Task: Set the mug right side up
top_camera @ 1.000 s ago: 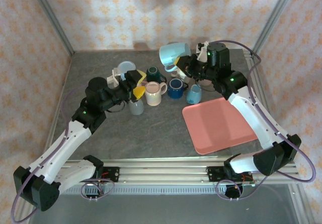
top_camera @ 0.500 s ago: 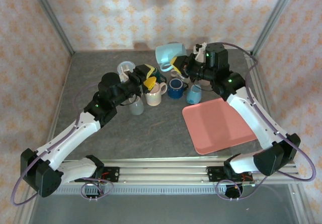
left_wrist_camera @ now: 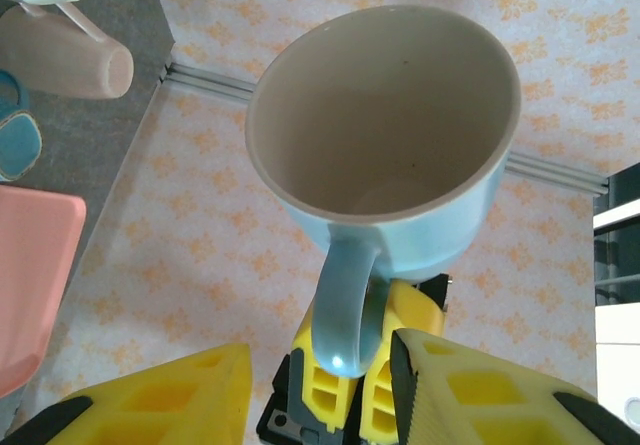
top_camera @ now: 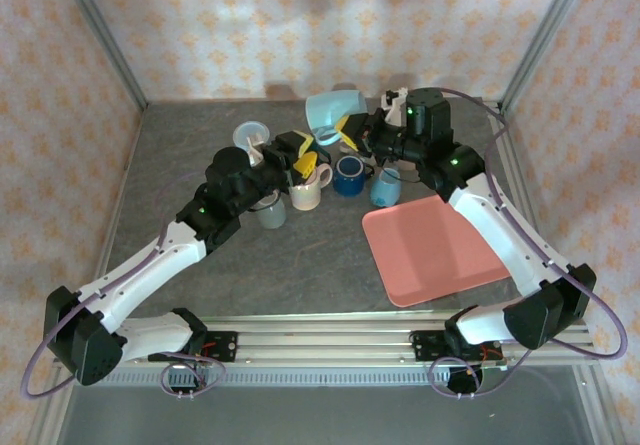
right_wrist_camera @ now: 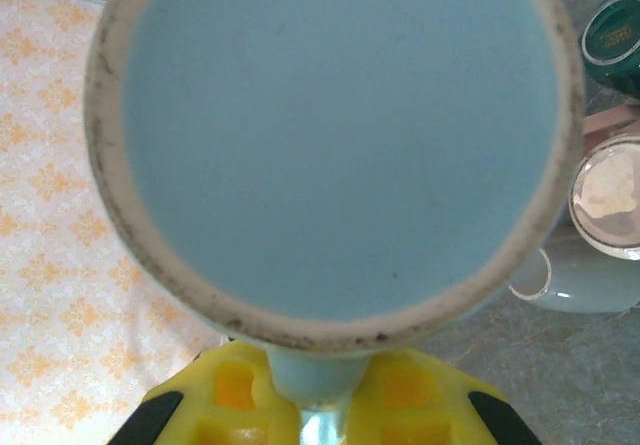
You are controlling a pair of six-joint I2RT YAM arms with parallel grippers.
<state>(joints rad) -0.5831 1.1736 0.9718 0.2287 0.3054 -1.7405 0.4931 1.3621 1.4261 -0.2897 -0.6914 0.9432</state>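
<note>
Now the light blue mug (top_camera: 335,108) hangs above the other mugs (top_camera: 349,175), handle pinched in the right gripper (top_camera: 350,127); its mouth points to the left gripper (top_camera: 305,161), near on its left, fingers apart and empty

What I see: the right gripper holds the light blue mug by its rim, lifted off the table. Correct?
Not the rim: the right gripper holds the mug by its handle, lifted off the table. The right wrist view shows the handle between its fingers.
</note>
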